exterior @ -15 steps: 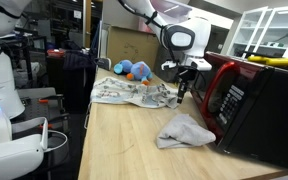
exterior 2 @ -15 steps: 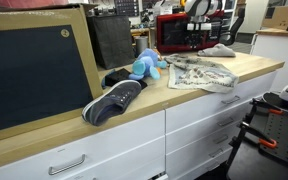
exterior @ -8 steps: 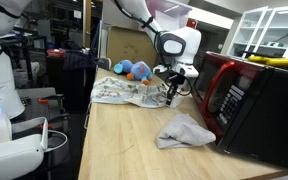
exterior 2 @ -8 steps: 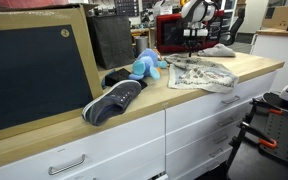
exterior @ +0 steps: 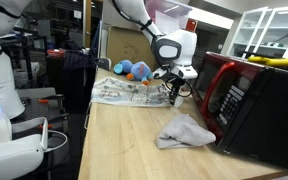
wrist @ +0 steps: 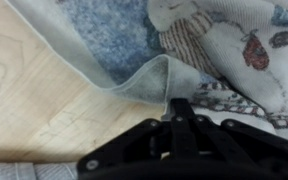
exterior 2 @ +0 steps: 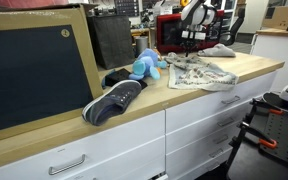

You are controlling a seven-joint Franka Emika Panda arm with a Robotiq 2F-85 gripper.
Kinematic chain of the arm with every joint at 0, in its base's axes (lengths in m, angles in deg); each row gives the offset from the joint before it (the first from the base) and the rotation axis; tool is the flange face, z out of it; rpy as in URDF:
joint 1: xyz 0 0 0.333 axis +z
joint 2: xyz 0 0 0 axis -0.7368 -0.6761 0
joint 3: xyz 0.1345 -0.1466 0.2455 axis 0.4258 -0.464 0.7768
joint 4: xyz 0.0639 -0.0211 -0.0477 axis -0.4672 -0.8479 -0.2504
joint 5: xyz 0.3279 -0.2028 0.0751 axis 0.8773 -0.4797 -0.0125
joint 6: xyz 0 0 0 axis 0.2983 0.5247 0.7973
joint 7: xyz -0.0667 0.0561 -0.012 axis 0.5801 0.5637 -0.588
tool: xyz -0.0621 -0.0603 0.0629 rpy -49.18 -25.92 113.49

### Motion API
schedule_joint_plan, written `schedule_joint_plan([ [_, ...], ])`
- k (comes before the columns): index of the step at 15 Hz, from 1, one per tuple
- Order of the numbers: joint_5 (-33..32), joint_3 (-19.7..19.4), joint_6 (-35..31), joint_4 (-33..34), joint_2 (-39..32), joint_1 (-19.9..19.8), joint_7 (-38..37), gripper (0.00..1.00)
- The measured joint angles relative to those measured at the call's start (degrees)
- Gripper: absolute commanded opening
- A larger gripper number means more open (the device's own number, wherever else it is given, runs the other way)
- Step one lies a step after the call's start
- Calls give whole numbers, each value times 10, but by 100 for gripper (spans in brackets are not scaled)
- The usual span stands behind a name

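My gripper point(exterior: 173, 93) hangs low over the wooden counter point(exterior: 124, 140), at the near edge of a patterned cloth point(exterior: 134, 93) spread flat on it. In the wrist view the fingers point(wrist: 176, 104) are closed together, and a grey hem of the patterned cloth point(wrist: 144, 80) is turned up right at their tips, seemingly pinched. The gripper also shows far back in an exterior view point(exterior 2: 191, 36), above the same cloth point(exterior 2: 202, 70).
A red and black microwave point(exterior: 254, 100) stands beside the gripper. A crumpled grey rag point(exterior: 186, 130) lies in front of it. A blue plush toy point(exterior 2: 146, 64) and a dark shoe point(exterior 2: 114, 98) lie on the counter. A cardboard box with a dark panel on its side stands behind.
The gripper has moved away from the microwave's front, towards the patterned cloth, and a little lower. Its fingers have stayed closed.
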Motion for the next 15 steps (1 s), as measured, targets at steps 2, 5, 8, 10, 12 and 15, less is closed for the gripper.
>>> schedule_joint_plan([
  [2,0,0,-30,-8,1,0,1,0],
  [5,-1,-4,-55,-15,0,-1,2,0],
  [8,-7,-12,-65,-18,-1,-1,2,0],
  [10,-24,-20,-71,-18,-2,0,2,0],
  [12,-44,-29,-86,-18,-6,2,2,0],
  [15,-71,-44,-123,-18,-16,8,2,0],
])
